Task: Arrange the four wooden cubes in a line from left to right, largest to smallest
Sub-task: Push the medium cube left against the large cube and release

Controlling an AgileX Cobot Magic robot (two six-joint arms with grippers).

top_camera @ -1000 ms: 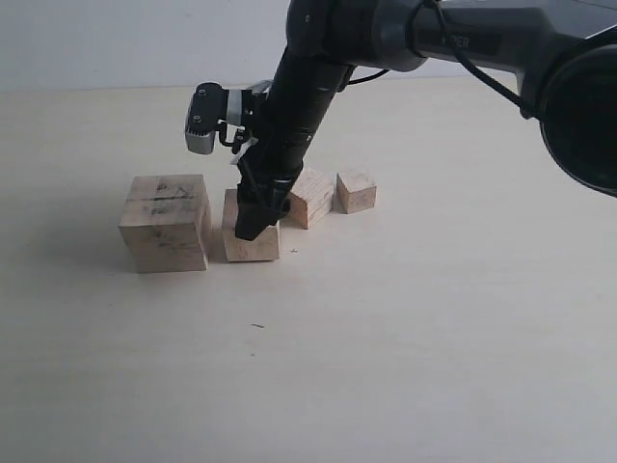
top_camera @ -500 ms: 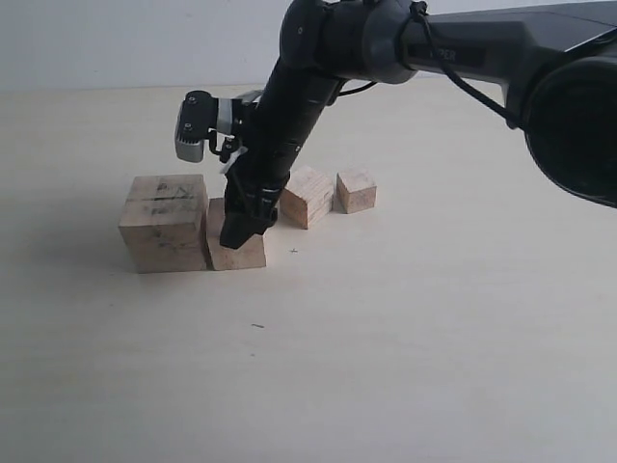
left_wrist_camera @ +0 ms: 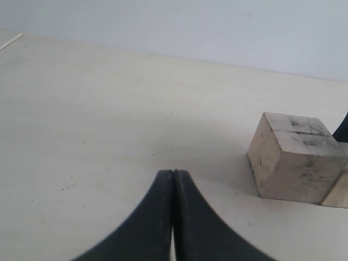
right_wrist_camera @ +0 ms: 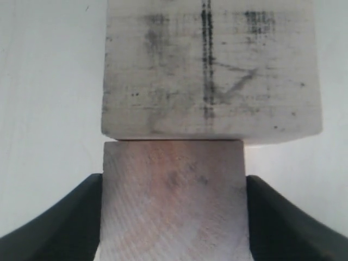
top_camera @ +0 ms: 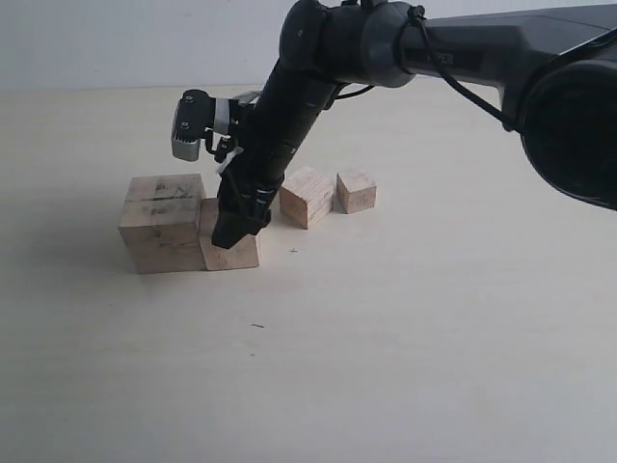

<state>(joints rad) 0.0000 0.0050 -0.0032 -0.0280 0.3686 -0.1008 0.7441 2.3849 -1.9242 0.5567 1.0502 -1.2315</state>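
Observation:
Four pale wooden cubes stand in a row on the table. The largest cube (top_camera: 164, 222) (right_wrist_camera: 209, 65) (left_wrist_camera: 296, 157), with dark marks and a groove on top, is at the left. The second-largest cube (top_camera: 231, 253) (right_wrist_camera: 174, 201) touches its right side. My right gripper (top_camera: 236, 227) (right_wrist_camera: 174, 217) is shut on this second cube, one finger on each side. A smaller cube (top_camera: 307, 196) and the smallest cube (top_camera: 356, 191) sit farther right and back. My left gripper (left_wrist_camera: 173, 175) is shut and empty, away to the left of the largest cube.
The pale tabletop (top_camera: 405, 328) stretches bare in front of and to the right of the cubes. A small dark speck (top_camera: 257, 326) lies in front of the row. The right arm (top_camera: 405, 43) reaches in from the upper right.
My right gripper has slid the second-largest cube leftward until it touches the largest cube. The other cubes have not moved.

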